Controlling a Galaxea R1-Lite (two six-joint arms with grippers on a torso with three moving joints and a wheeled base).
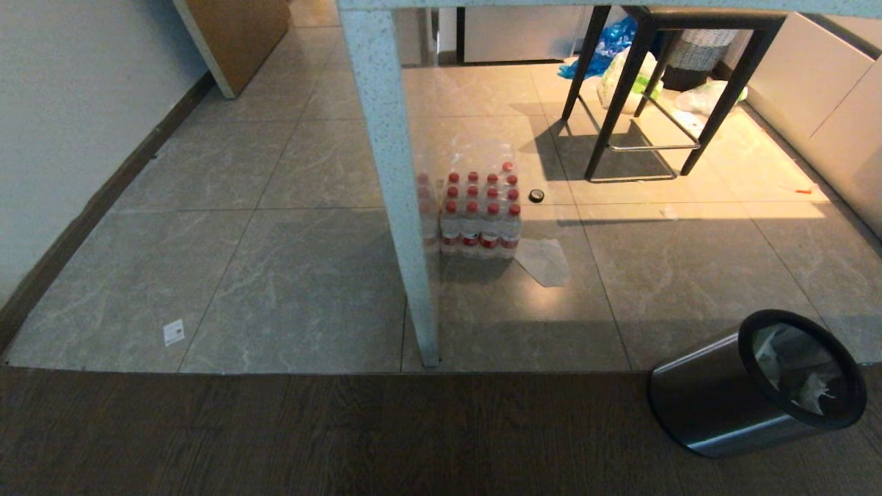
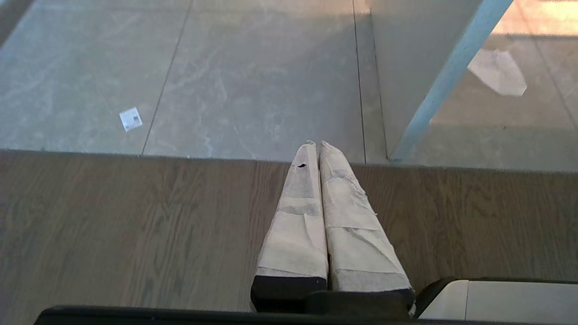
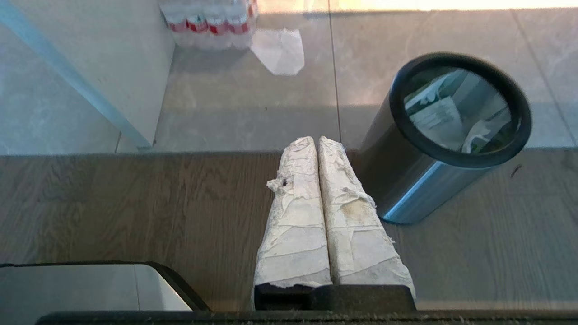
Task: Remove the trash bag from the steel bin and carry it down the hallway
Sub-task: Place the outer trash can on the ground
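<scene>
Dark wood flooring (image 1: 275, 441) fills the foreground, where the steel bin (image 1: 730, 396) stands; its trash bag (image 1: 792, 372) shows only as pale crumples inside. Both the left gripper (image 2: 316, 145) and right gripper (image 3: 315, 140) hang closed, empty, outside the head view.

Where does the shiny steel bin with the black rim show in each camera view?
Head view: round stainless-steel bin at lower right, on the dark wood floor.
Left wrist view: not in it.
Right wrist view: bin just beyond the shut right gripper.
Shared landmark: pale speckled table leg.
</scene>
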